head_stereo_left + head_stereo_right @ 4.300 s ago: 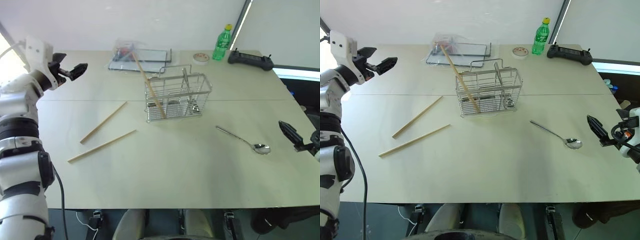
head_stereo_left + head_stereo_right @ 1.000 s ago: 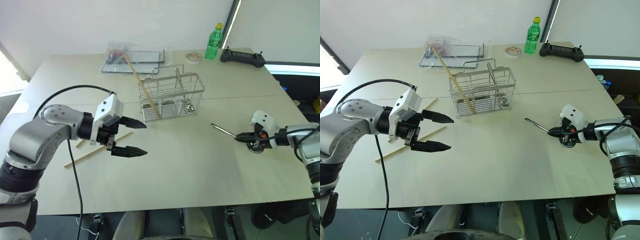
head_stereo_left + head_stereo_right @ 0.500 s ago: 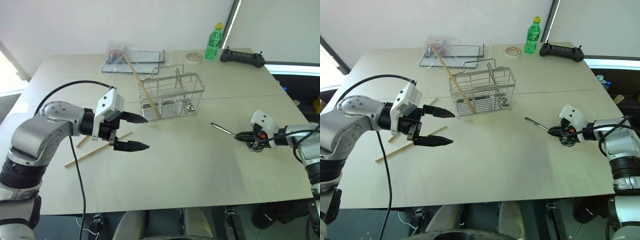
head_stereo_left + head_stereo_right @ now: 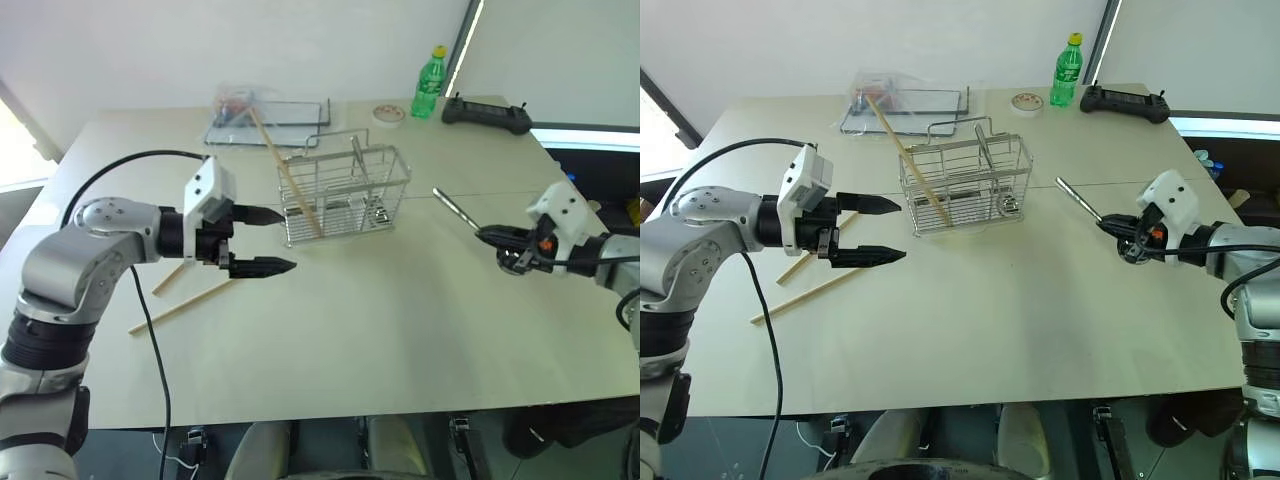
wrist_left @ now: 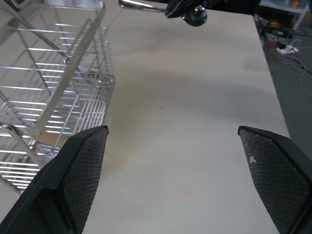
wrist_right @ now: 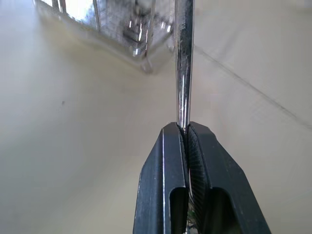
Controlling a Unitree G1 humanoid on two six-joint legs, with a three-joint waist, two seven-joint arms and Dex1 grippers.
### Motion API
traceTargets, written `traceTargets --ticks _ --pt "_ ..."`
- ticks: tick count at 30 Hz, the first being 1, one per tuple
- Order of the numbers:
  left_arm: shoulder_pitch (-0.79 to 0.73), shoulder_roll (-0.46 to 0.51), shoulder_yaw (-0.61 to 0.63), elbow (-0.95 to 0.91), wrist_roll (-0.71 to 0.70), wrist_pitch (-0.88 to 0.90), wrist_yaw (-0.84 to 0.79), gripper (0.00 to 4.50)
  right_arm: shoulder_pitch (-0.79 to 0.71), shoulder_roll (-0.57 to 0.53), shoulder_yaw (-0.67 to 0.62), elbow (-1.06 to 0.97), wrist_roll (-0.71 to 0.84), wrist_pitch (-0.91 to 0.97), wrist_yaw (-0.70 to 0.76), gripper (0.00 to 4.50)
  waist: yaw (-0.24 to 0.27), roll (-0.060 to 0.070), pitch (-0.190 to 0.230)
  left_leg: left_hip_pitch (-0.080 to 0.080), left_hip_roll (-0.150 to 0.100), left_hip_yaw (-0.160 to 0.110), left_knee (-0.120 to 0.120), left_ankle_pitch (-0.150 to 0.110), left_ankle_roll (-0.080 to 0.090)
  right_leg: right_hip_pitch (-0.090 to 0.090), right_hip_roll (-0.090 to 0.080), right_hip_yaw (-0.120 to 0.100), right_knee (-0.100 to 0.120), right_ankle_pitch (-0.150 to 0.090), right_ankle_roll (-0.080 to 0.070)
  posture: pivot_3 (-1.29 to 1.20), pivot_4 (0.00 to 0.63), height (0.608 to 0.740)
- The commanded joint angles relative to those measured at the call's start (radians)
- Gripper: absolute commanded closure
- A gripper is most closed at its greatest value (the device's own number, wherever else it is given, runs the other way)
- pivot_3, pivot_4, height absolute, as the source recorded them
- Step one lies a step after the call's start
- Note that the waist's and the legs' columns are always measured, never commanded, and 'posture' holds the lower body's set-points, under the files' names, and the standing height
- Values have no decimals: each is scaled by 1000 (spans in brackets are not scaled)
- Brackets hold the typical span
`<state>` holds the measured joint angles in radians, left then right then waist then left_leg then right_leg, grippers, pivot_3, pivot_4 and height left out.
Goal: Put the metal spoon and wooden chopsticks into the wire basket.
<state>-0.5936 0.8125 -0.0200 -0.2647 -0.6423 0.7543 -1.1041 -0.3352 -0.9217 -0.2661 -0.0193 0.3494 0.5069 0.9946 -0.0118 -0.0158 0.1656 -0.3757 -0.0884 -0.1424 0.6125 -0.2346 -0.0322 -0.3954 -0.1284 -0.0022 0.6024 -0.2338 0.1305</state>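
A large pale beige table (image 4: 400,330) stands against a plain white wall (image 4: 250,40). A dark vertical window frame (image 4: 462,45) sits at the far right corner. Bright daylight enters at the left edge. Cables (image 5: 287,46) lie on the grey floor (image 5: 292,92).
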Motion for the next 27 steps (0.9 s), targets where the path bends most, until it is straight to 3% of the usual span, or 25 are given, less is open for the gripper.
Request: traceTargets --ticks 1,9,17,27 --pt "-30 -11 37 6 -3 -19 21 0 -102 17 -53 -83 68 54 -75 4455 -1 0 0 0 0 0 0 0 0 0 0 0 0 0 0 0 150 719" --pt "-51 -43 57 31 0 -27 66 0 -434 310 19 -129 137 118 -356 4455 -1 -1 0 -1 1 0 -2 0 0 -2 1 0 -1 1 0 0 150 719" --pt "-116 -83 102 99 6 -40 157 0 -495 588 161 -9 50 -22 -498 4455 0 -1 0 -3 -1 -1 -1 0 0 -3 1 0 -1 3 3 0 150 719" --pt "-110 -68 132 74 -12 -22 190 0 -566 700 165 259 -36 -272 -559 4455 -7 -1 0 -3 -1 -1 -2 1 -1 -7 4 1 3 4 2 0 150 719"
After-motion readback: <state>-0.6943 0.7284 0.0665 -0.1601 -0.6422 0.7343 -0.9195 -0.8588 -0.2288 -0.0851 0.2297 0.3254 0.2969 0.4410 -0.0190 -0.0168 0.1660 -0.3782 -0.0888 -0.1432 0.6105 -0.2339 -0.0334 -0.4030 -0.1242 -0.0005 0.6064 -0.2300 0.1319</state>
